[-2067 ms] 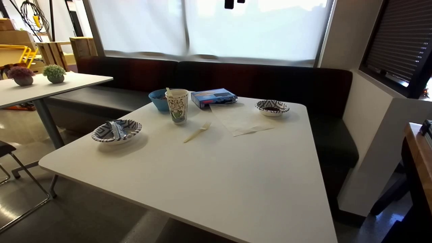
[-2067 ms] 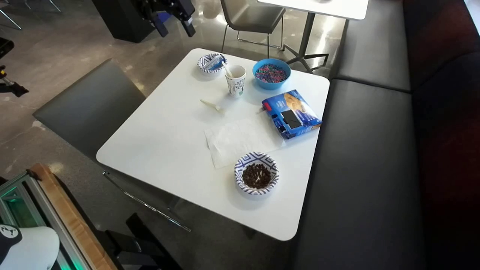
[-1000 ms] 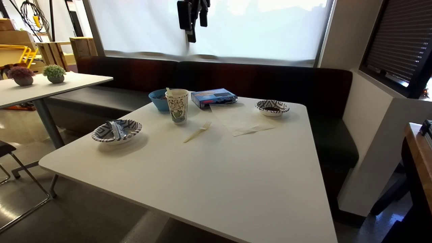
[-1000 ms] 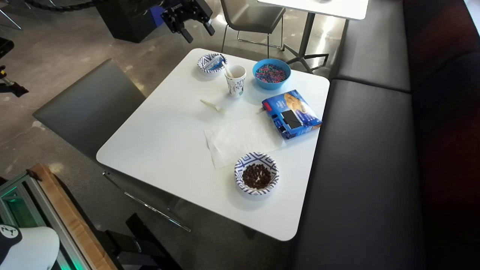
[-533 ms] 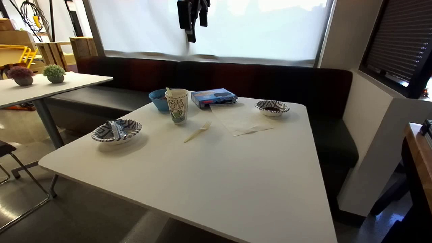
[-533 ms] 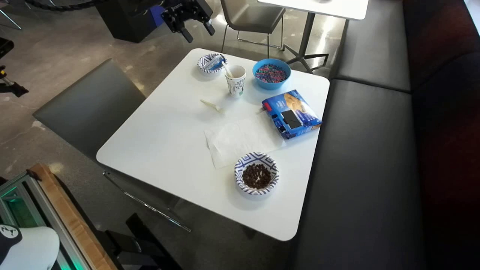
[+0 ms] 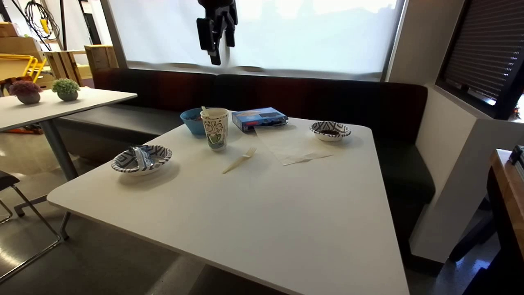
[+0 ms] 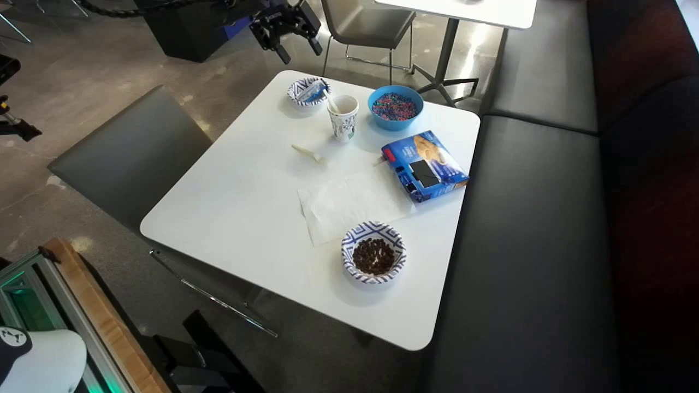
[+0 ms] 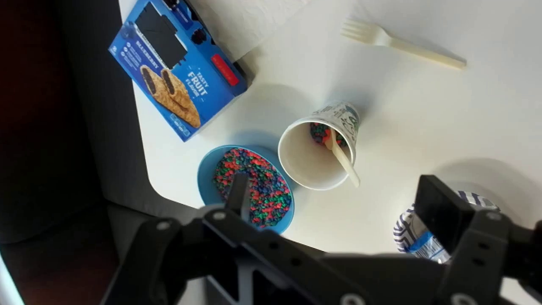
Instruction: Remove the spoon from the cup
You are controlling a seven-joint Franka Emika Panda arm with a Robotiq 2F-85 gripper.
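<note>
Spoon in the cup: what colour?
Pale cream; the spoon shows best in the wrist view.

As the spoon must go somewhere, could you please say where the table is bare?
The widest bare patch of table lies between fork, napkin and the edge by the chair; a smaller one between fork and packet bowl. It is crowded around the cup, blue bowl and box.
</note>
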